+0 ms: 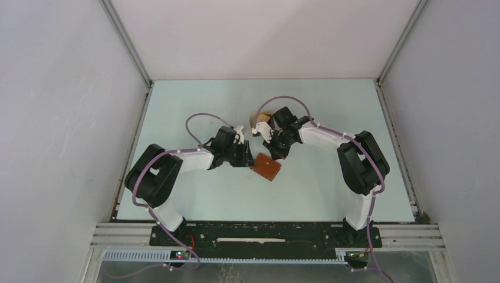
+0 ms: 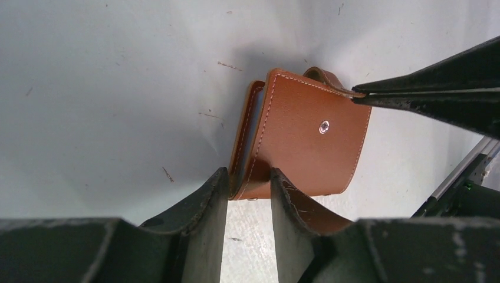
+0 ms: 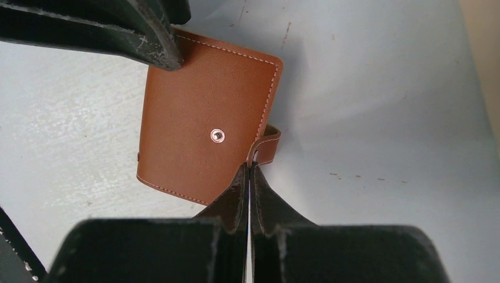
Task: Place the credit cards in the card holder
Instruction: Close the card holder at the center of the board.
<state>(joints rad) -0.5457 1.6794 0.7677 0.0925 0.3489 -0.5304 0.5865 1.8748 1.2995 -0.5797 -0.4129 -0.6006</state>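
Brown stitched leather card holder (image 3: pixel 200 112)

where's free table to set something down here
Free: the near strip between the wallet and the arm bases; the far left corner beyond the left arm. Crowded: mid-table, both arms at the wallet, tray just behind.

Pale green table (image 1: pixel 194 194) with two things on it.
The reddish-brown leather card holder (image 1: pixel 266 167) sits near the middle of the table, slightly right of centre and turned at an angle, its snap face up; the right gripper's shut jaws hold it by its strap. Farther back, just beyond it, a tan tray (image 1: pixel 259 119) rests on the table, mostly hidden. Close up, the surface shows small dark specks and scuffs.
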